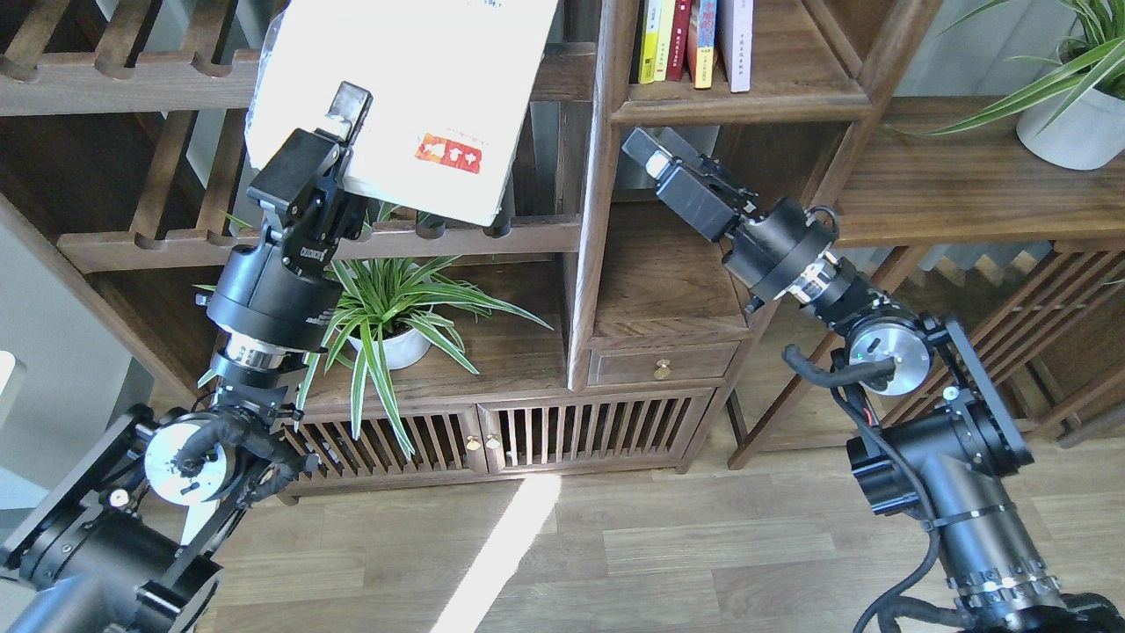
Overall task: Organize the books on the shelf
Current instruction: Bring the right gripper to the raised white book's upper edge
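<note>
My left gripper (341, 132) is shut on the lower left edge of the large white book (422, 79) with a red rectangular mark. It holds the book tilted, up in front of the slatted racks at upper left. The shelf (747, 104) is the narrow compartment at top centre. Several books stand upright on it, with a dark red spine (678, 40) among them and a pale lavender-white book (736, 44) at the right end. My right gripper (652, 160) is below that board, in front of the lower compartment, with nothing in it. How far apart its fingers are cannot be told.
A lower narrow compartment (668, 281) sits over a small drawer (661, 363). Slatted racks (132, 79) fill the upper left. A potted plant (395, 308) stands under my left arm. A side table (949, 189) with a white plant pot (1068, 132) stands at right.
</note>
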Controlling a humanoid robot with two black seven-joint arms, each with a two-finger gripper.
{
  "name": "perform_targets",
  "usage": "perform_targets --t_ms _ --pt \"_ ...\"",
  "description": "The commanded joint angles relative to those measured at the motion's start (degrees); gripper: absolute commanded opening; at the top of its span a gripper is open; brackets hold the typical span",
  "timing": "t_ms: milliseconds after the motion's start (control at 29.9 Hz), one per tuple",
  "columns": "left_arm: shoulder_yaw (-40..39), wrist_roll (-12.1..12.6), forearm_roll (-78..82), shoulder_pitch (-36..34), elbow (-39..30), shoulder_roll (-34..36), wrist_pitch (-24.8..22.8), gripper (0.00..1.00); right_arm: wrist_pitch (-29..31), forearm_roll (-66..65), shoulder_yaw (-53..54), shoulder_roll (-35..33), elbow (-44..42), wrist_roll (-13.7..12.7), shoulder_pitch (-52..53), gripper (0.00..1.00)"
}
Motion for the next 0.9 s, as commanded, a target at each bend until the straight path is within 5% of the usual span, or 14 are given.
perform_targets --t_ms 0,234,869 --pt "0.1 1.4 0.2 1.9 -1.0 1.0 0.0 0.02 0.0 0.0 -0.4 2.9 0.5 0.0 0.4 0.94" --pt "0.0 4.1 0.2 3.7 -1.8 1.3 0.0 0.02 0.0 0.0 -0.6 2.9 0.9 0.0 1.2 0.94" --pt "-0.1 4.7 0.7 3.1 -3.8 0.5 0.0 0.01 0.0 0.0 -3.3 2.9 0.9 0.1 1.9 0.94"
